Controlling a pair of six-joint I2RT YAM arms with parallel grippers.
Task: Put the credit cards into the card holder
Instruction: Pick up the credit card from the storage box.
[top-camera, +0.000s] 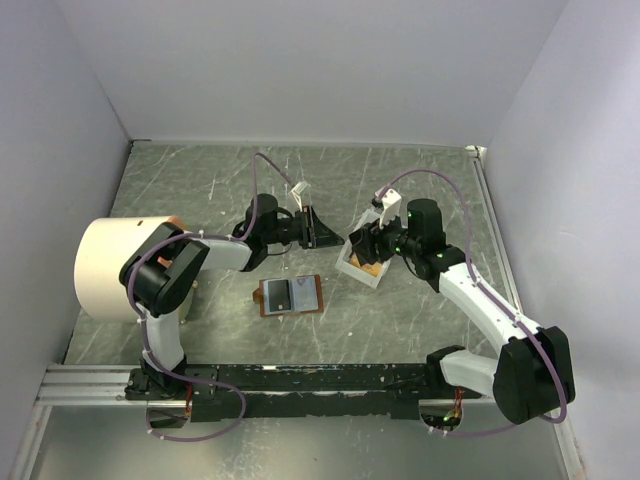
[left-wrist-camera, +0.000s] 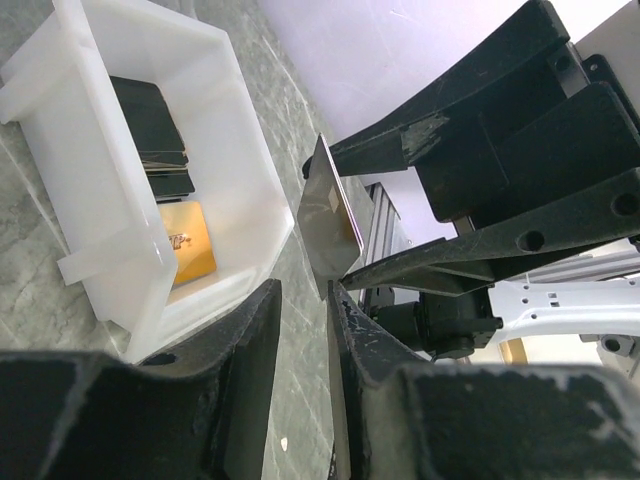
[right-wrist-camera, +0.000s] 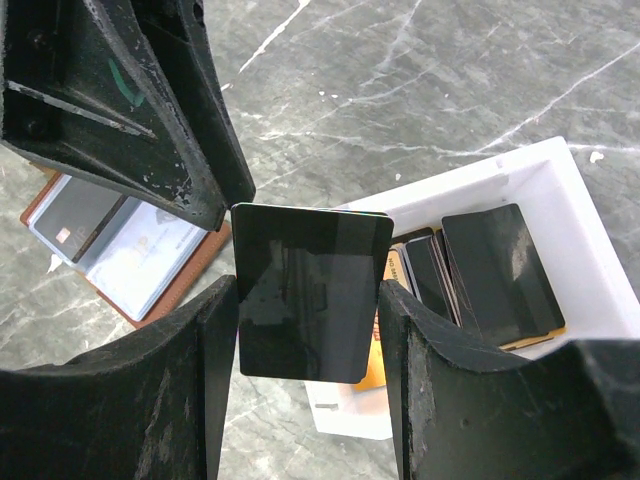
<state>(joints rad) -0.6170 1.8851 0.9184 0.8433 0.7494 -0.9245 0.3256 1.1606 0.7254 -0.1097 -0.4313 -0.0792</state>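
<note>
Grey-veined worktop (top-camera: 400, 320) lay between plain white walls (top-camera: 320, 70), with a large white cylinder (top-camera: 105, 268) covering its left edge behind part of the left arm. From above, the right wrist hid part of the white tray (left-wrist-camera: 245, 170), with the left gripper's fingers in view to its left and an orange card showing in the tray. The card holder (top-camera: 290, 295) lay open and flat on the worktop, near the arms and well apart from the tray. In the right wrist view the left arm's black fingers hid most of it. Only a brown rim, pale blue lining and a chip card (right-wrist-camera: 70, 215) on one half showed.

The right gripper (right-wrist-camera: 308, 330) had its jaws clamped on the two opposite edges of a dark credit card (right-wrist-camera: 310, 270), held upright just above the near end of the tray. The card's glossy face gave only reflections, with no print readable. The left gripper (left-wrist-camera: 305, 295) had its jaws set to a narrow gap, worktop visible between them, with the card's lower corner at the mouth of that gap. Whether a finger touched the card was unclear. In the tray, spare dark cards (left-wrist-camera: 150, 130) leaned in a stack beside an orange card (left-wrist-camera: 190, 245), which was partly covered.
</note>
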